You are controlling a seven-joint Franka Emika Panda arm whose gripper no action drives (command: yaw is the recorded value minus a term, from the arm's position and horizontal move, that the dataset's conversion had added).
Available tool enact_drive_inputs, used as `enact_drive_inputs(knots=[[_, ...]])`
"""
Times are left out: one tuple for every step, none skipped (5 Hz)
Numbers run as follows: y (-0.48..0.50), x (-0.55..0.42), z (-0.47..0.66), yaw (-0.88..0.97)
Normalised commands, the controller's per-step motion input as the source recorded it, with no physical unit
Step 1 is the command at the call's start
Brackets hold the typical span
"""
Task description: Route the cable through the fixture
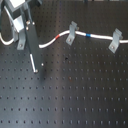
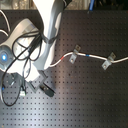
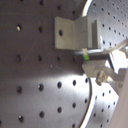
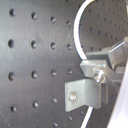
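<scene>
A: What is seen at the first exterior view's left?

B: The cable (image 1: pixel 50 41) is seen entering from that edge, white against the black perforated desk (image 1: pixel 75 95). Just right of the edge, a grey bracket (image 1: pixel 22 38) is found, and the pincer (image 1: pixel 34 62) hangs beside it from the arm, its long thin fingers pointed down at the desk. The tips appear drawn close together, but whether anything is gripped cannot be told.

A: And further right?

B: The cable is carried up through the fixture (image 1: pixel 71 33) near the middle, with a red band (image 1: pixel 60 36) just to that clip's left and a blue band (image 1: pixel 88 35) just to its right. A third clip (image 1: pixel 115 39) is reached near the first exterior view's right edge, and the cable is passed through it as well.

A: Is this matched by the second exterior view?

B: The white robot arm (image 2: pixel 47 30) is shown filling the second exterior view's left, with black hoses looped around it. To its right the cable (image 2: pixel 90 56) is laid across two clips (image 2: pixel 75 54), the red band before the first.

A: What is shown by the wrist cameras?

B: In both wrist views a grey bracket (image 3: pixel 75 34) is seen bolted to the desk, with the cable (image 4: pixel 79 27) curving beside it.
</scene>
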Motion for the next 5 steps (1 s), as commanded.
enact_drive_inputs(knots=[[-0.041, -0.040, 0.00, 0.00], [-0.264, -0.457, 0.01, 0.14], [-0.061, -0.078, 0.00, 0.05], [0.007, 0.008, 0.00, 0.00], [0.082, 0.096, 0.00, 0.00]])
